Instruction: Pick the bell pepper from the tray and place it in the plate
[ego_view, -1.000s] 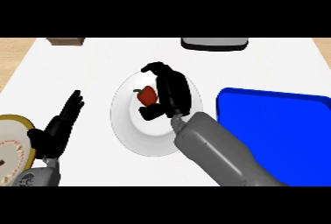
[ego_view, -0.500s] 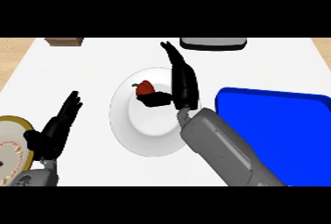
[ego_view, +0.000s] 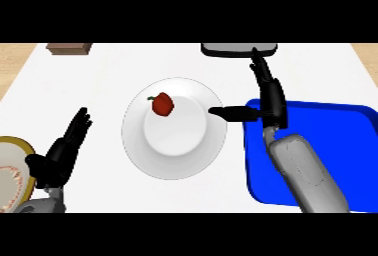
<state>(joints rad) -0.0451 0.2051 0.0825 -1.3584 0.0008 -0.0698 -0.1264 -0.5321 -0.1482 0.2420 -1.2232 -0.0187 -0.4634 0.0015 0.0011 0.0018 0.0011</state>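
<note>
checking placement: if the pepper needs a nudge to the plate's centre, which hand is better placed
Right, probably. The right hand is open beside the plate, thumb over its rim, nearest the bell pepper. The left hand rests open left of the plate.

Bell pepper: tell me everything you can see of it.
The pepper is small, red and glossy, with a short green stem at its upper left. It lies on the white plate, in the upper left part, toward the rim. No hand touches it: the right hand is open, off to its right over the tray edge.
</note>
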